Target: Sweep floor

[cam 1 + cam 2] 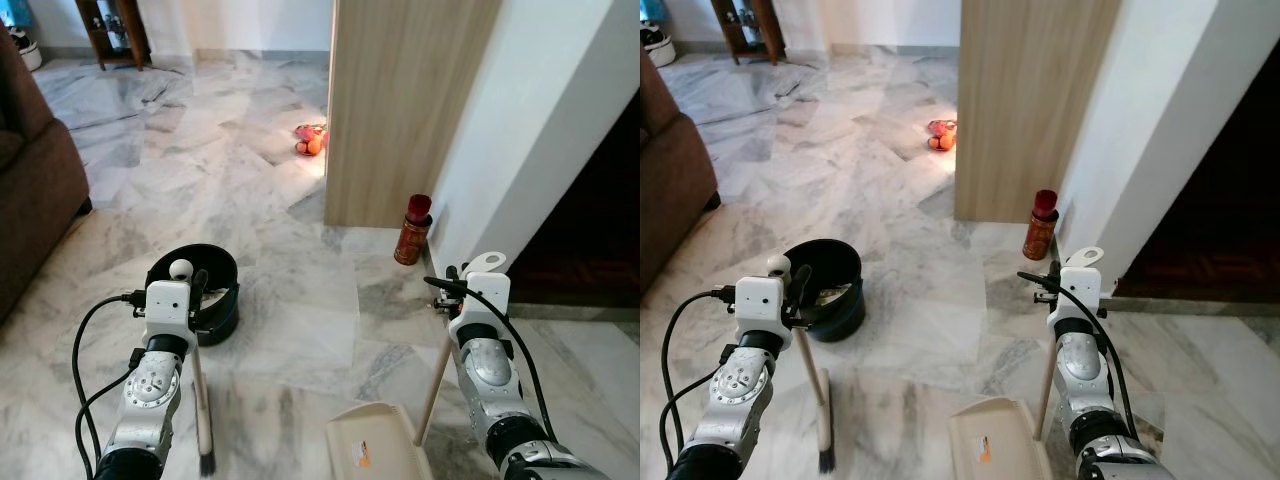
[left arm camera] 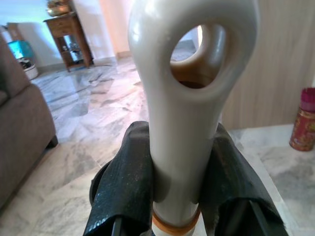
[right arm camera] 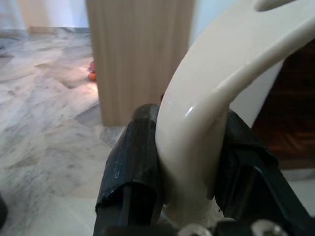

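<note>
The broom stands upright with its dark bristles on the marble floor just below the left pincer, whose two black fingers are clamped on the cream handle under its hanging loop. The cream dustpan rests on the floor below and inward of the right pincer, which is clamped likewise on the curved top of the pan's long handle. Just ahead of the left pincer sits a black bucket, ahead of the right one a red spray can beside the wooden panel, and a brown sofa lies far out to the left.
</note>
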Controlling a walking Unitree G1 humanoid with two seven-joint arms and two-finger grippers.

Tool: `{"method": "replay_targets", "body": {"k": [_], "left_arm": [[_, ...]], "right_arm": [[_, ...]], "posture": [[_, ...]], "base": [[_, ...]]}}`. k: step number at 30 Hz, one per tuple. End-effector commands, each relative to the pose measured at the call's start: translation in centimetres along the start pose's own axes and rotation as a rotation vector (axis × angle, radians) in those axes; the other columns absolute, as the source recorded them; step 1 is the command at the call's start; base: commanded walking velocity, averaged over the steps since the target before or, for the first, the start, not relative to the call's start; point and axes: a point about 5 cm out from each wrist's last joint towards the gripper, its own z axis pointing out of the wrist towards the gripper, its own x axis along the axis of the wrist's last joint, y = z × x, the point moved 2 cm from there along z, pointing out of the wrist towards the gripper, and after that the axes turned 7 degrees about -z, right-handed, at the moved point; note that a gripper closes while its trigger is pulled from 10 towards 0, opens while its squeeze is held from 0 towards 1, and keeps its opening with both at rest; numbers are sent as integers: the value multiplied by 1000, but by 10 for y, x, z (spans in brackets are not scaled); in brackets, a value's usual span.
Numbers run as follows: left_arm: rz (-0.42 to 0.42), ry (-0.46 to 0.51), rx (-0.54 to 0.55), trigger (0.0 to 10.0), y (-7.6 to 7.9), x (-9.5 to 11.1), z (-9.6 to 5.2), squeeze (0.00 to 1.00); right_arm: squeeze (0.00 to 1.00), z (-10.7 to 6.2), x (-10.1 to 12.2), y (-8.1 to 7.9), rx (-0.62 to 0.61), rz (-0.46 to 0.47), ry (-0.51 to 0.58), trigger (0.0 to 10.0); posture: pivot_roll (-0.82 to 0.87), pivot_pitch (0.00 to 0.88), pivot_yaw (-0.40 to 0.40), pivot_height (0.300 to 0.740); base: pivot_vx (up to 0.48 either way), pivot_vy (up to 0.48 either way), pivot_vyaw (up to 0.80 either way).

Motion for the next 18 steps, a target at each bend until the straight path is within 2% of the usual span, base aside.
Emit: {"method": "replay_targets", "body": {"k": [1,12,17,18], "left_arm": [[5,38,-28,10000,6,9,7,0],[22,59,4,10000,-2,14,8,0],[22,60,17,10000,-3,12,5,0],[20,58,18,10000,-2,11,4,0]], "right_arm": [[0,2,5,8,-29,-2,22,10000],[0,6,9,1,-8,4,25,10000],[0,6,10,-1,4,3,24,10000],[0,6,10,0,4,1,24,10000]], "posture": [[-30,0,9,740],[28,0,-17,740],[33,0,-31,740],[30,0,-34,740]], "base": [[0,0,-800],[0,0,-800],[0,0,0],[0,0,-800]]}}
